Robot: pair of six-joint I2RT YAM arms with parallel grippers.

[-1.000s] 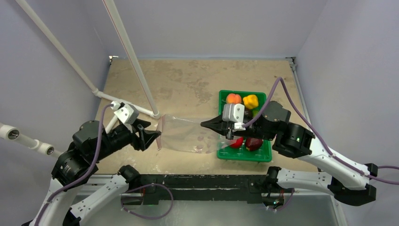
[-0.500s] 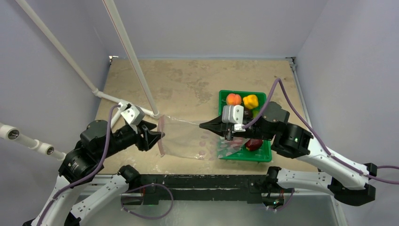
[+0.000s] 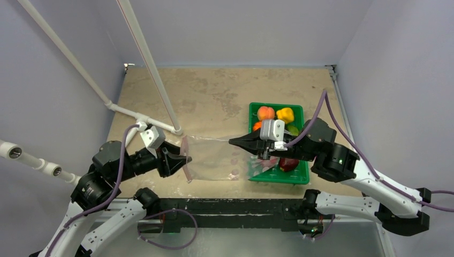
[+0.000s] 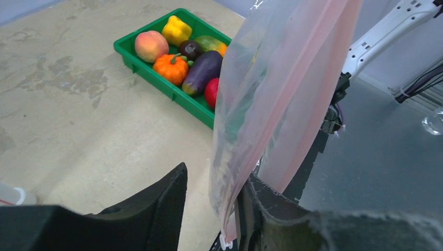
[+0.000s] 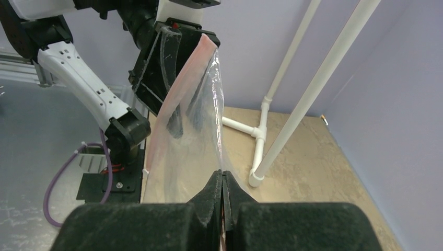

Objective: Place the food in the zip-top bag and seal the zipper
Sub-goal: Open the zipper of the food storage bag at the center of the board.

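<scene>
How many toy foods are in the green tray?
8: peach, yellow pepper at the far end; dark one, green one, pumpkin, eggplant midway; red one, dark red one nearest, by the bag, which may hide more.

Plain pale lilac walls (image 3: 241,27) enclose three sides of a tan, blotchy-stained table (image 3: 203,91), with a white pipe frame (image 3: 151,67) rising at its left, a grey, apparently metal shelf (image 3: 241,238) along the near edge, and even, soft lighting throughout.

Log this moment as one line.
right jaws: shut on zip-top bag | left jaws: open around zipper | food: in green tray
</scene>
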